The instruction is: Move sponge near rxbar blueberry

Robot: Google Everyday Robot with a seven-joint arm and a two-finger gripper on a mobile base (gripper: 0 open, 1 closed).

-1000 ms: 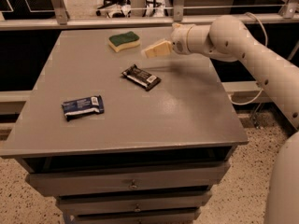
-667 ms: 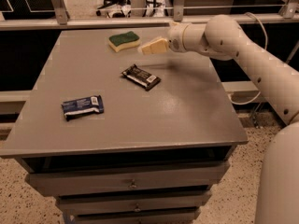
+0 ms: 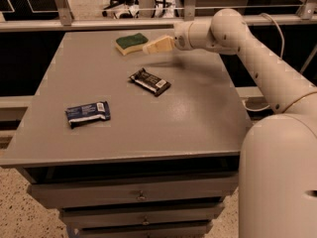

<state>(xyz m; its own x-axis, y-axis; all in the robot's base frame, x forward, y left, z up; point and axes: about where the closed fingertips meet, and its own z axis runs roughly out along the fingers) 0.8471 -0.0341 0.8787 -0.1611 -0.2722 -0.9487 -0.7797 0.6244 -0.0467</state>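
Observation:
The sponge, dark green on top with pale yellow foam below, lies at the far middle of the grey table. The rxbar blueberry, a dark blue wrapper with white patches, lies flat at the near left. My gripper reaches in from the right on the white arm, with its pale tips right at the sponge's right end, just above the table.
A black-wrapped bar with a white label lies in the table's middle, between the sponge and the blue bar. A metal railing runs behind the far edge. Drawers sit under the front edge.
My gripper has moved left toward the sponge, closing the gap to its right end. The sponge and both bars have not moved.

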